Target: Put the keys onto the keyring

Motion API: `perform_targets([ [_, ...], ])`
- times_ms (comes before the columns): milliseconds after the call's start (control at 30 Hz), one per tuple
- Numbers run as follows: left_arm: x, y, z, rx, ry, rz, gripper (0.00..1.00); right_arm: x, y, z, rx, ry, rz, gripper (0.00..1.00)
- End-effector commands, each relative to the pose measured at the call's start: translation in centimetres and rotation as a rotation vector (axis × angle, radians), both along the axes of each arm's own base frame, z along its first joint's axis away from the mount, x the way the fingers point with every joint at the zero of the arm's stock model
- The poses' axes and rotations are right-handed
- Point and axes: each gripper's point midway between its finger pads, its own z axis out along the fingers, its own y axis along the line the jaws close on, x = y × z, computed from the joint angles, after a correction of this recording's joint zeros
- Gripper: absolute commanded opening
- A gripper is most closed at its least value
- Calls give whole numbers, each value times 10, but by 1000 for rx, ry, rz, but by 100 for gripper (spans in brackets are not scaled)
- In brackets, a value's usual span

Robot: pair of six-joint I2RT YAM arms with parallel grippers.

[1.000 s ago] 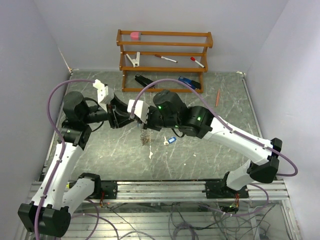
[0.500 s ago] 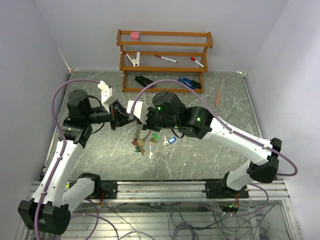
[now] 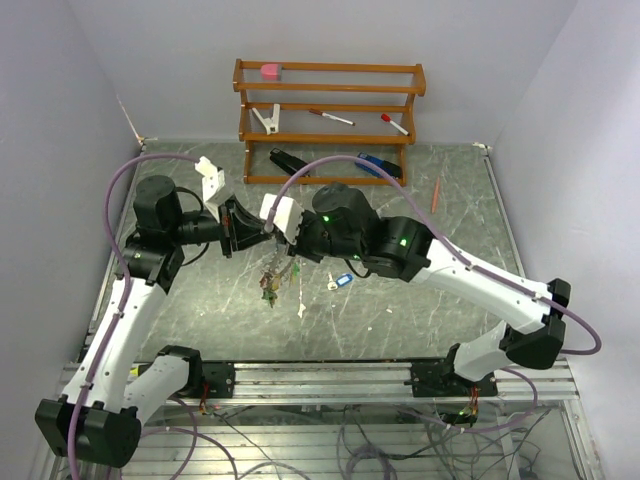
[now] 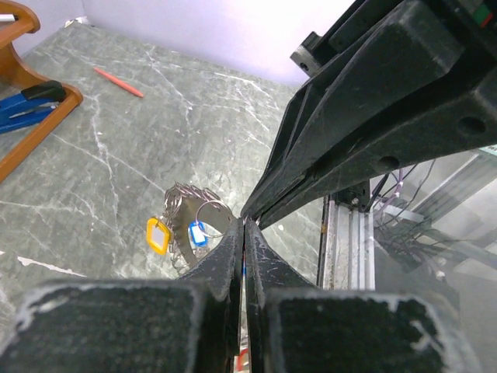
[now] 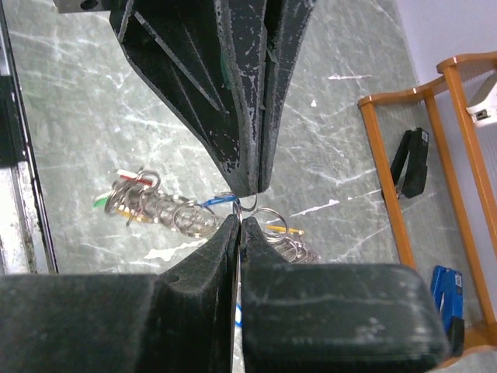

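Note:
The keyring is a silvery ring with a ridged look, hanging between my two grippers above the table. Keys with coloured tags dangle from it. In the left wrist view a yellow tag and a blue tag show beside the keyring. My left gripper and right gripper meet tip to tip, each shut on the thin ring. In the right wrist view my right gripper faces the left one's fingers. One blue-tagged key lies loose on the table.
A wooden rack stands at the back with a pink eraser, a clip and pens. A black stapler and a blue stapler lie by its foot. An orange pencil lies at the right. A white scrap lies near the keys.
The bunch of keys has spread out and swung a little left under the grippers. Both grippers have shifted slightly and stay pressed tip to tip.

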Motion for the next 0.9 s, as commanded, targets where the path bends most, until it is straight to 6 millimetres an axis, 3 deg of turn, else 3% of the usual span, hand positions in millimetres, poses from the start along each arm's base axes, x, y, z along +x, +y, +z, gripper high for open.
perform_targets([
  [0,3,-1,0,-4,81,23,7,6,-8,67,246,-75,-84,0],
  [167,8,1,-4,21,115,50,7,4,-13,80,318,-83,-108,0],
  [467,13,-3,4,11,162,36,7,-10,0,89,380,-97,-102,0],
  [867,-1,-12,24,-59,265,-81,7,-11,-9,99,529,-163,-135,0],
])
